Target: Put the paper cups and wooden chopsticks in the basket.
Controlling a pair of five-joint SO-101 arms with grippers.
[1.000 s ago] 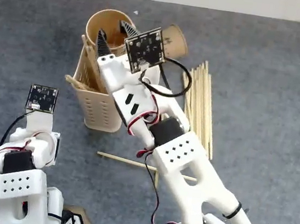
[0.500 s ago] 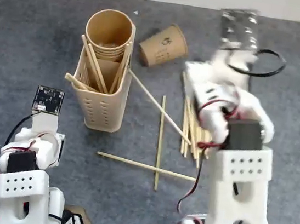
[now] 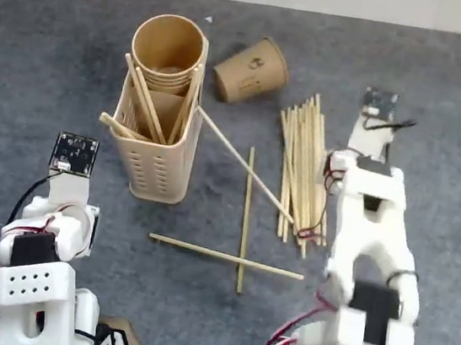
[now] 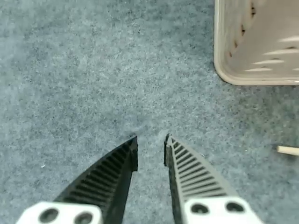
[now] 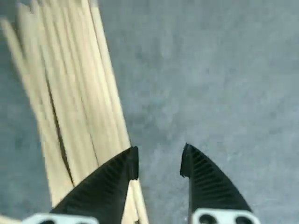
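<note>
Swung from basket (image 3: 158, 171) to chopstick bundle (image 3: 304, 161), right gripper (image 5: 159, 163) sits spread, left gripper (image 4: 150, 151) too; one cup (image 3: 251, 70), three chopsticks (image 3: 228, 257) lie loose.

one basket (image 3: 159, 167), a stack of paper cups (image 3: 169, 41) (image 3: 251, 70), one loose paper cup, three loose chopsticks (image 3: 249, 183), one chopstick bundle (image 3: 304, 161).

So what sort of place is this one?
Probably a tabletop robot-training setup rather than a real kitchen. A grey carpet-like mat covers the surface, and staged props sit on it: a basket, a tipped paper cup and loose wooden chopsticks.
</note>
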